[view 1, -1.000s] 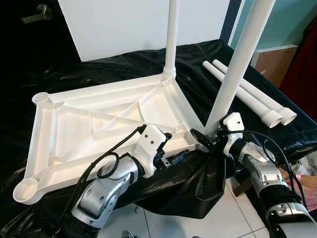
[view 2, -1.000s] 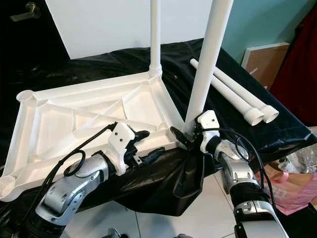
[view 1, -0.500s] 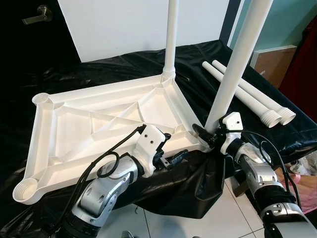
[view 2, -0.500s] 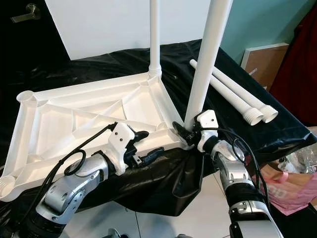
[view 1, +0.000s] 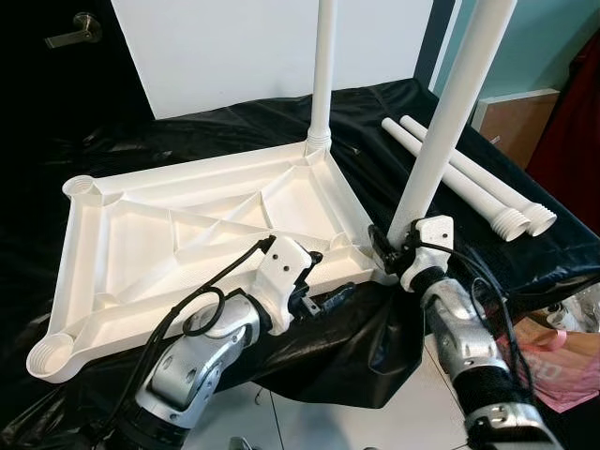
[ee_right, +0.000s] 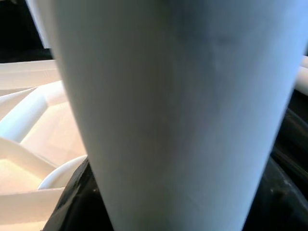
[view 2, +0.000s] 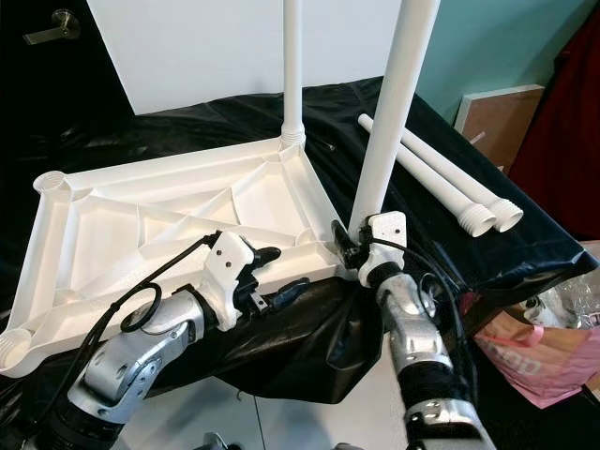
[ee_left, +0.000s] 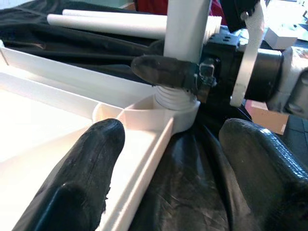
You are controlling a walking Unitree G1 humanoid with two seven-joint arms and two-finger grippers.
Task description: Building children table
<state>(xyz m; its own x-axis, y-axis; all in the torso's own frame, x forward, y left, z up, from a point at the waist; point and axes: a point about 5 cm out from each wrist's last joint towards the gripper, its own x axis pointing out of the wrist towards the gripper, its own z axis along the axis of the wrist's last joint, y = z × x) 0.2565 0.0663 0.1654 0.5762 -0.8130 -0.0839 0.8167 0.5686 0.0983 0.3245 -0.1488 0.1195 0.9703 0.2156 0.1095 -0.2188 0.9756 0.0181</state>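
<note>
White ribbed plastic tabletop (view 1: 197, 234) is lying upside down on a surface draped in crinkled black plastic sheeting (view 1: 525, 248), its near edge just in front of both pincers. The right gripper (view 1: 386, 251) is clenching the base of a tall white plastic leg (view 1: 441, 131), which is standing upright in the tabletop's near corner socket; in the left wrist view one of its black fingers (ee_left: 161, 71) is pressing against the leg just above the thread. The left gripper (view 1: 323, 281) is hovering released at the tabletop's near rim, beside the right one, its fingers spread. A second upright white leg (view 1: 323, 70) is sitting in the far corner socket. Beyond the right gripper, two loose white legs (view 1: 469, 178) are lying side by side on the sheeting. Behind are leaning a white panel (view 1: 272, 42) and a teal wall (view 1: 553, 42); white floor tiles (view 1: 422, 412) are showing below.
</note>
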